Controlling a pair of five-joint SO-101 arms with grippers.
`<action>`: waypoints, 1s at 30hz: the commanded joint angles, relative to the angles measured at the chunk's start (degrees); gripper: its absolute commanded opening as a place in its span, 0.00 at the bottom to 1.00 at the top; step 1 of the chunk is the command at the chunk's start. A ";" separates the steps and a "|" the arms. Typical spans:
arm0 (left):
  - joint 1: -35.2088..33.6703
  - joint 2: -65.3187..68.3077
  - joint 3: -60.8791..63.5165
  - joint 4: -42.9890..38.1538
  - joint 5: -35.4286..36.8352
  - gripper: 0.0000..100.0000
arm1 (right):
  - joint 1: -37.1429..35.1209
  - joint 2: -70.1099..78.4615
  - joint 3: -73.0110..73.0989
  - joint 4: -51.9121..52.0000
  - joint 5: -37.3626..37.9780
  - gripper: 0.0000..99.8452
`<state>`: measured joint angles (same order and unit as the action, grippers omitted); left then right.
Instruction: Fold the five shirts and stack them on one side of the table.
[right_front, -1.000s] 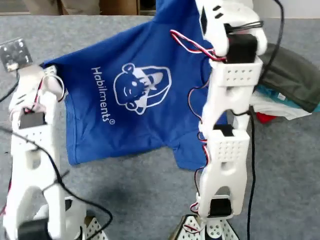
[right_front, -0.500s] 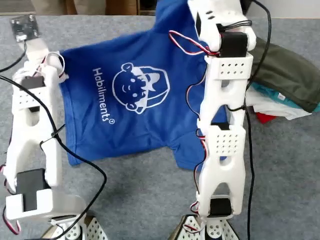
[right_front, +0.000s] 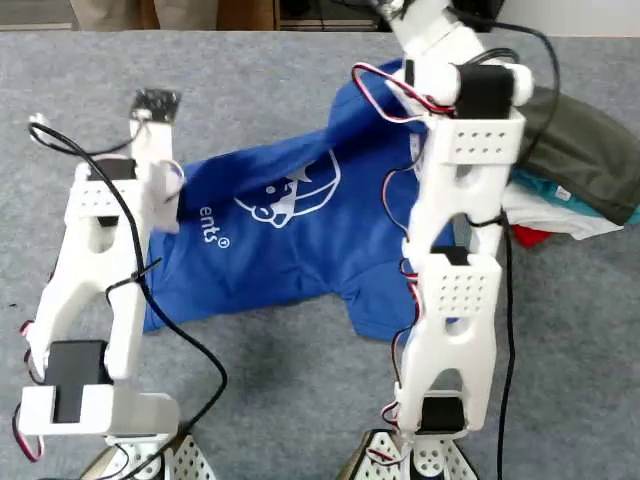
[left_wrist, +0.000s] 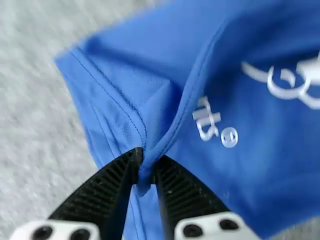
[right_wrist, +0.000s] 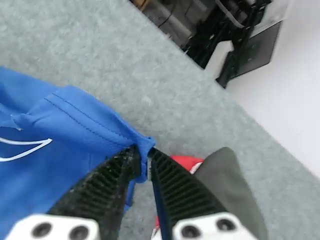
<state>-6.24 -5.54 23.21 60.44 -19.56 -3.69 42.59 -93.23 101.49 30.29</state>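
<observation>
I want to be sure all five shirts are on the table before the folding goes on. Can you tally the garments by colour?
blue shirt: 1
dark garment: 1
teal garment: 1
white garment: 1
red garment: 1
Total: 5

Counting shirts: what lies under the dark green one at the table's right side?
Edges of a teal garment, a white garment and a red garment stick out beneath the dark green shirt. Anything else under it is covered.
</observation>
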 joint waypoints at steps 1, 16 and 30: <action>-0.44 -7.87 5.89 -3.96 -0.26 0.02 | 1.71 -7.52 -0.48 0.97 0.44 0.00; -2.02 -23.87 31.74 -15.82 6.68 0.02 | 1.80 -16.04 30.73 0.97 -6.59 0.00; -2.20 -23.96 35.87 -13.63 6.33 0.02 | 1.71 -42.59 73.36 -1.76 -4.92 0.00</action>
<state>-7.74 -27.78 59.69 45.41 -13.41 -3.16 8.66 -28.79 101.41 24.57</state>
